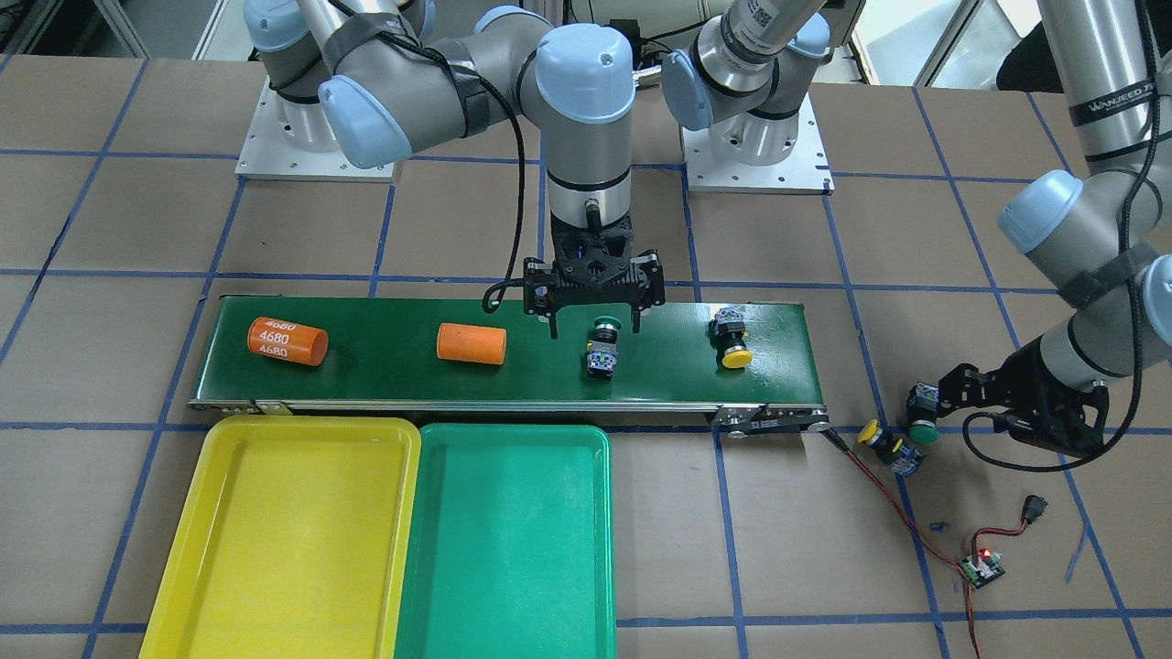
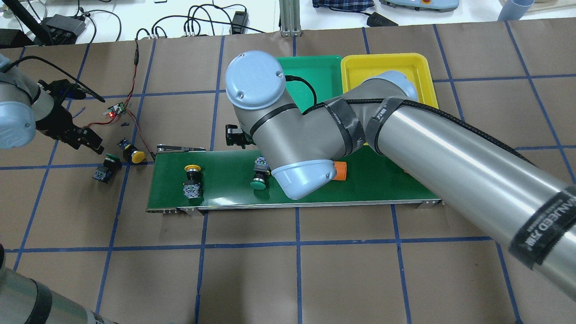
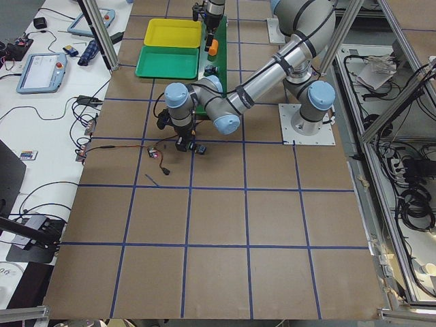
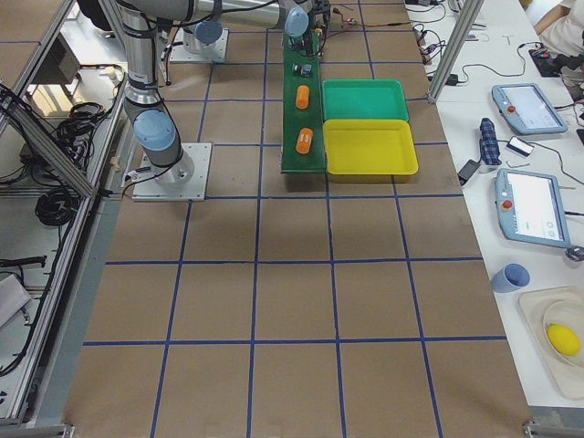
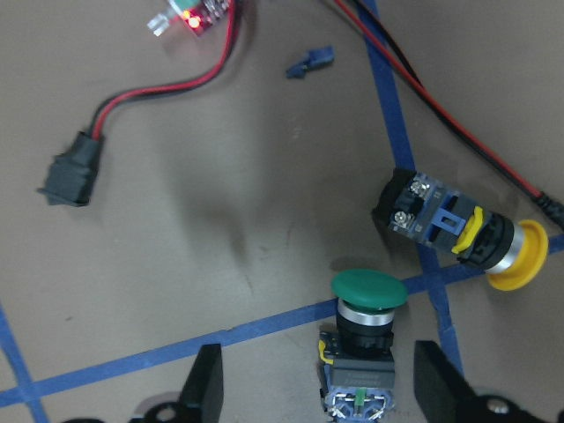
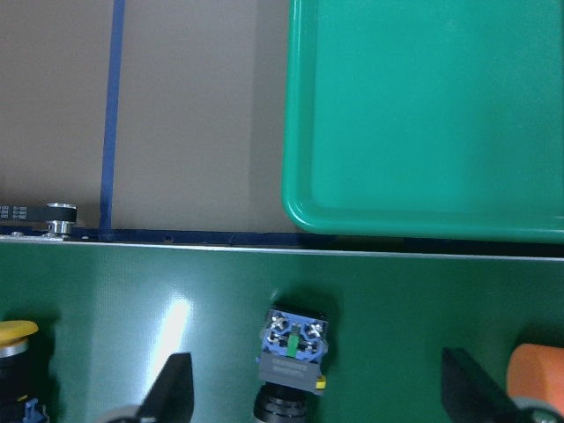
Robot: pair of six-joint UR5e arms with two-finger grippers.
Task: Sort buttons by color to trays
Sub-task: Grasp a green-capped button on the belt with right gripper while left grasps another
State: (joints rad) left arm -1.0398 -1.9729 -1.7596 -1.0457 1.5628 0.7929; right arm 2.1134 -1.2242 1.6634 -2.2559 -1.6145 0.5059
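left gripper (image 5: 319, 386), apart, over table button (image 5: 368, 304); right gripper (image 6: 319, 388), apart, over belt button (image 6: 293, 348)

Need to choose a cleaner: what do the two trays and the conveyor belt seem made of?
Yellow tray and green tray: likely moulded plastic, semi-gloss; uniform colour, rounded rims, soft highlights. Conveyor belt: probably rubber or PVC, smooth, slightly shiny; glare patch in the right wrist view.

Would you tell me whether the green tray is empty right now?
Empty: the green tray shows only its bare floor in the front and right views.
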